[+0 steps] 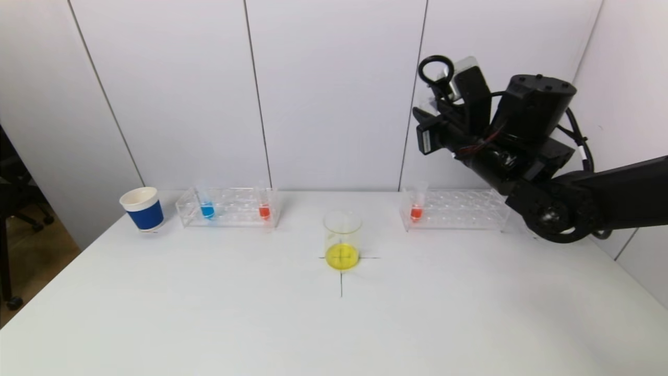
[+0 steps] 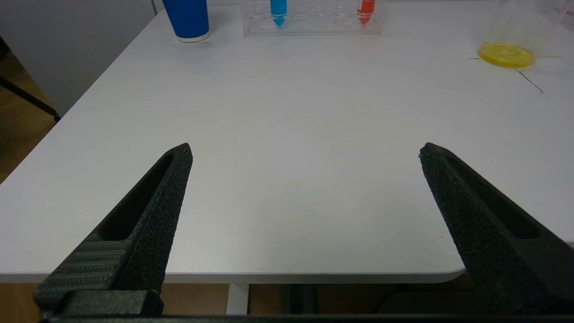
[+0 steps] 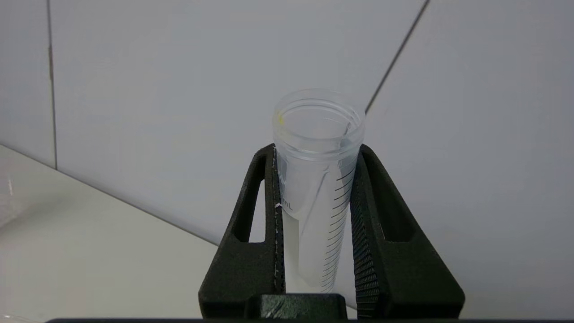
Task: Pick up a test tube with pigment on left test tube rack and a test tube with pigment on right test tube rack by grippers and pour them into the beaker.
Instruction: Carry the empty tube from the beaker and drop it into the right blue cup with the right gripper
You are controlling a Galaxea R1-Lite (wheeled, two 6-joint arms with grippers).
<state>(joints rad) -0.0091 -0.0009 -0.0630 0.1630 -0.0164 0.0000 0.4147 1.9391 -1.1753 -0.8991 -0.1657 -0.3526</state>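
Yellow liquid already sat in the clear glass beaker (image 1: 342,241). Raised above the right rack (image 1: 455,210), the right gripper (image 3: 316,179) clamped an emptied, ribbed-lipped plastic tube (image 3: 317,179). Near the table's edge, the left gripper (image 2: 305,152) gaped empty; the left rack (image 1: 229,207) looked untouched.

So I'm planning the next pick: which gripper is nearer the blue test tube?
Cannot say for sure. The left gripper hangs open by the table's near edge, on the blue test tube side; the right gripper is raised above the right rack, holding an empty tube.
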